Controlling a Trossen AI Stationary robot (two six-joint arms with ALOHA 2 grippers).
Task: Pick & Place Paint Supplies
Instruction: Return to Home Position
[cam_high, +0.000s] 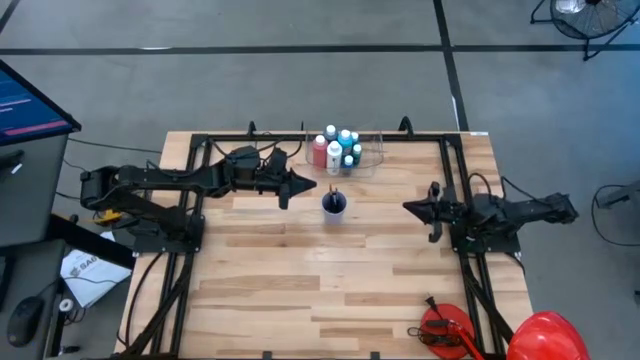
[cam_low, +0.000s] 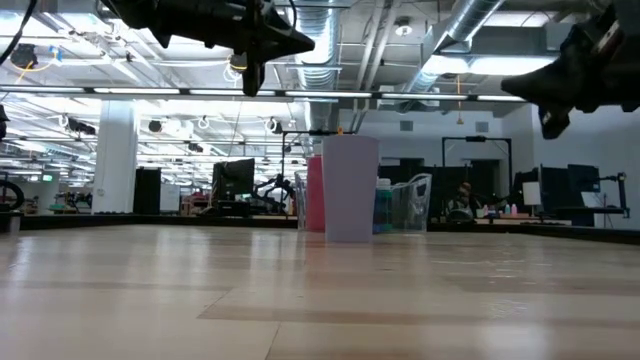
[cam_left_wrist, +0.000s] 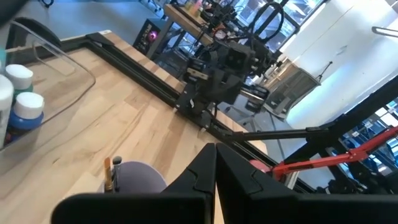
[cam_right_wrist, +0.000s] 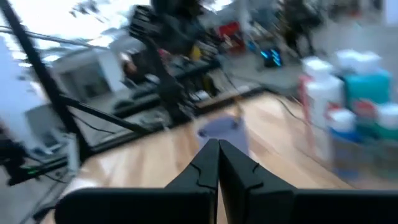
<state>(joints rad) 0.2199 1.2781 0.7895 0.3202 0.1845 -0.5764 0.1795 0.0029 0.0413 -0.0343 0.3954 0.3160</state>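
Observation:
Several white-capped paint bottles (cam_high: 338, 148), red, teal, blue and white, stand upright inside the clear plastic tub (cam_high: 368, 158) near the table's far edge. Their caps (cam_left_wrist: 25, 102) show in the left wrist view and the bottles (cam_right_wrist: 339, 99) in the right wrist view. A small blue-purple cup (cam_high: 334, 204) stands on the table in front of the tub, with brushes (cam_left_wrist: 111, 173) sticking out of it. My left gripper (cam_high: 312, 184) hovers shut above the table, just left of the cup. My right gripper (cam_high: 408, 207) hovers shut, right of the cup.
A black frame (cam_high: 300, 138) runs along the table's far, left and right edges. A red tool (cam_high: 445, 328) and a red hard hat (cam_high: 545, 335) lie at the near right corner. Bare wood (cam_high: 310, 280) spans the near half.

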